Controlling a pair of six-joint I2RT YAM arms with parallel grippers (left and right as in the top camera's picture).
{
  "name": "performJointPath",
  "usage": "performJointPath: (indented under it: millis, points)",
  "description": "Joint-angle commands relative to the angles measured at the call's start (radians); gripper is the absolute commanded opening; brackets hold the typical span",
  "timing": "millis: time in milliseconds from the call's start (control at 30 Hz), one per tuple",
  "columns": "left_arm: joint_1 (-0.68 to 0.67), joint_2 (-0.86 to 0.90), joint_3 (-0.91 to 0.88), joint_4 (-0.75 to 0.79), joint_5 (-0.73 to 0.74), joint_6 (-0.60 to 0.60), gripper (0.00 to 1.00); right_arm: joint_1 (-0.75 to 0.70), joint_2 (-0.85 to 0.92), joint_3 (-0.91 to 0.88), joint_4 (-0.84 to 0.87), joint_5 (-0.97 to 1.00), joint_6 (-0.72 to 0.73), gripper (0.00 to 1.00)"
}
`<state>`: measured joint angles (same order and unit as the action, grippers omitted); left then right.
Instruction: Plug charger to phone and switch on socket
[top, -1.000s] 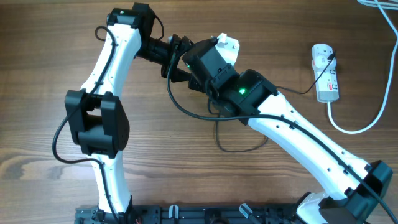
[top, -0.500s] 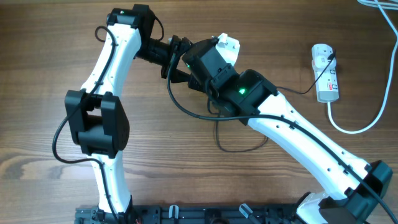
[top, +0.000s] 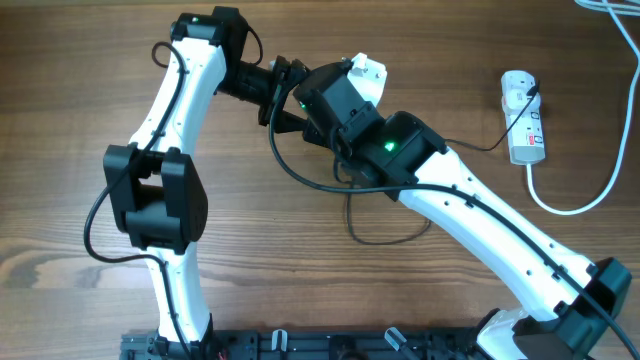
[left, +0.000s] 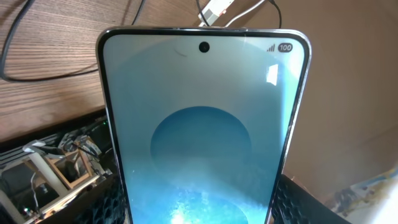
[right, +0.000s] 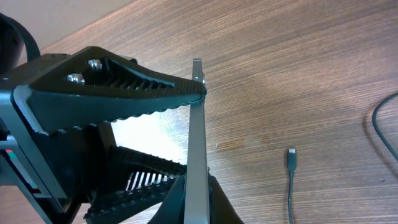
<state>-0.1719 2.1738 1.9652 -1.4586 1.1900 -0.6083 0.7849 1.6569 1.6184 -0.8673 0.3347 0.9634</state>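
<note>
Firmly clenched on the phone (left: 199, 137), the left gripper (top: 288, 95) presses its textured fingers (left: 297, 200) against the handset's two long sides, with the lit blue-green screen facing the left wrist camera. The left arm rises from the near edge, bends at the elbow and folds back toward the phone from its left. The right arm stretches in diagonally from the phone's lower right, and the right gripper (right: 196, 208) sits directly over the phone, crowded against the left one. The right fingers are clamped: from the right wrist, dark shapes flank the phone's thin edge at the bottom of the frame. From overhead the right wrist covers most of the phone, and the left wrist view cuts off the screen's lower part. The charger (right: 291, 158) lies on the counter (top: 60, 120) to the phone's right, its small plug tip free and apart from the handset. The socket (top: 524, 118) lies well to the phone's right, with a white lead (top: 560, 205) curling away from it.
</note>
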Motion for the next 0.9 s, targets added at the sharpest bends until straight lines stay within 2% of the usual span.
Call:
performJointPath:
  millis: [0, 67, 167, 200, 400, 600, 700, 867]
  points:
    - [-0.001, -0.032, 0.022, -0.004, 0.047, -0.006, 0.66, 0.006, 0.009, 0.023, 0.006, 0.009, 0.013, 0.05]
    - [-0.001, -0.032, 0.022, -0.004, 0.047, -0.006, 0.72, 0.006, 0.009, 0.023, 0.002, 0.008, 0.041, 0.05]
    - [-0.001, -0.032, 0.022, -0.003, 0.047, -0.006, 0.96, 0.006, 0.008, 0.023, -0.005, 0.01, 0.115, 0.05]
    - [-0.001, -0.032, 0.022, -0.004, 0.047, -0.006, 1.0, 0.002, 0.007, 0.023, -0.005, 0.01, 0.143, 0.05]
    - [-0.001, -0.032, 0.022, -0.003, 0.047, -0.006, 1.0, -0.045, -0.02, 0.023, -0.007, 0.051, 0.448, 0.04]
    - [-0.001, -0.032, 0.022, 0.01, 0.047, -0.006, 0.97, -0.067, -0.034, 0.023, -0.009, 0.045, 0.831, 0.05]
    - [-0.001, -0.032, 0.022, 0.012, 0.047, -0.02, 0.89, -0.067, -0.034, 0.023, -0.008, 0.014, 0.931, 0.05]
    - [-0.001, -0.032, 0.022, 0.042, 0.047, -0.114, 0.87, -0.066, -0.051, 0.023, -0.011, -0.014, 1.01, 0.05]
